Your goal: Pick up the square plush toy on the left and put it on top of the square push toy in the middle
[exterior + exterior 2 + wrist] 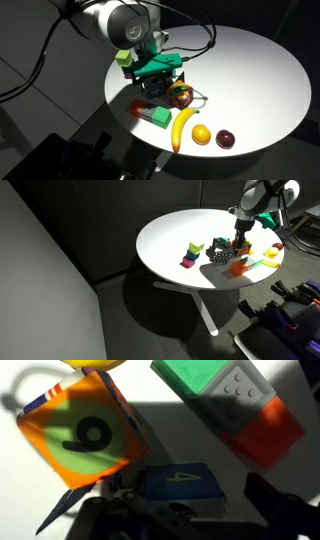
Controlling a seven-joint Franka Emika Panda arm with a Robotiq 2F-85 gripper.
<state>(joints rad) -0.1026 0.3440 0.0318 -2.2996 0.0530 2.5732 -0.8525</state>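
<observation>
Above table (250, 60), claw (175, 495) seemingly open around blue cube (185, 480), orange cube (80, 440) beside

in an exterior view looking down from beside the arm (115, 22), in an exterior view standing well back off the table (170, 235), wrist view looking down onto the blue cube, all sharing the toys (175, 100)

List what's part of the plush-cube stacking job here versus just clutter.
Job: gripper, blue cube marked 4 between its open jaws, orange cube marked 9 beside it.
Lying about: banana, orange fruit, dark plum, green-and-red block; probably the coloured cubes set apart.
</observation>
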